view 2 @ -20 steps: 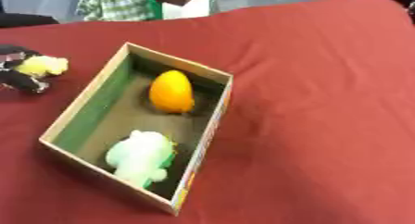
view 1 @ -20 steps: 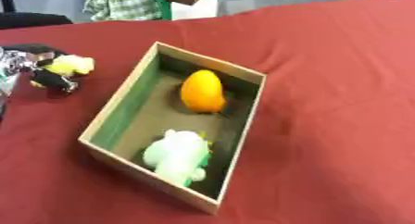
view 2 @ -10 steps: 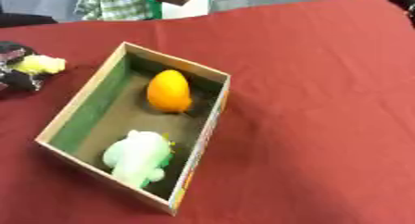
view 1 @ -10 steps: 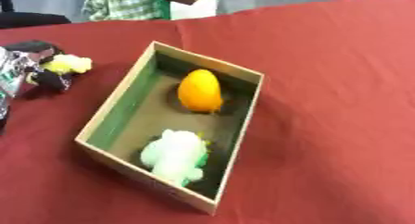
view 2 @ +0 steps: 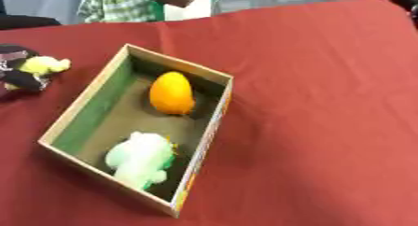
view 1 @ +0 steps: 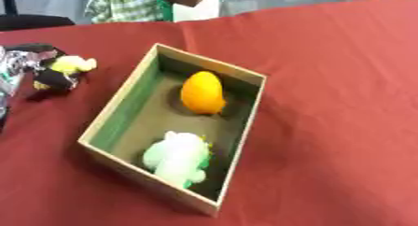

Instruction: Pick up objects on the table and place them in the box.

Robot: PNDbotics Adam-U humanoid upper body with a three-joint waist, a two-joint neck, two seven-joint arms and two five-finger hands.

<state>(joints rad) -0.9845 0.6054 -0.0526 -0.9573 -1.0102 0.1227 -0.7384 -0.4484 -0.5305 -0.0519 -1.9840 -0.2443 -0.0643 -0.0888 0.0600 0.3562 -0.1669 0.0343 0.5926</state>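
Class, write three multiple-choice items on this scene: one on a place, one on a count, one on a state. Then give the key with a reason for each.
1. Where is the yellow toy?
A. Inside the box
B. On the red tablecloth, left of the box
C. Right of the box

2. How many things lie in the box?
A. One
B. Two
C. Four

3. The box is:
A. Open at the top
B. Closed with a lid
C. Tipped on its side

Key: 1 B, the toy sits outside the left wall on the red tablecloth. 2 B, only the orange egg-shaped object and the pale green plush are inside. 3 A, its floor shows from above.
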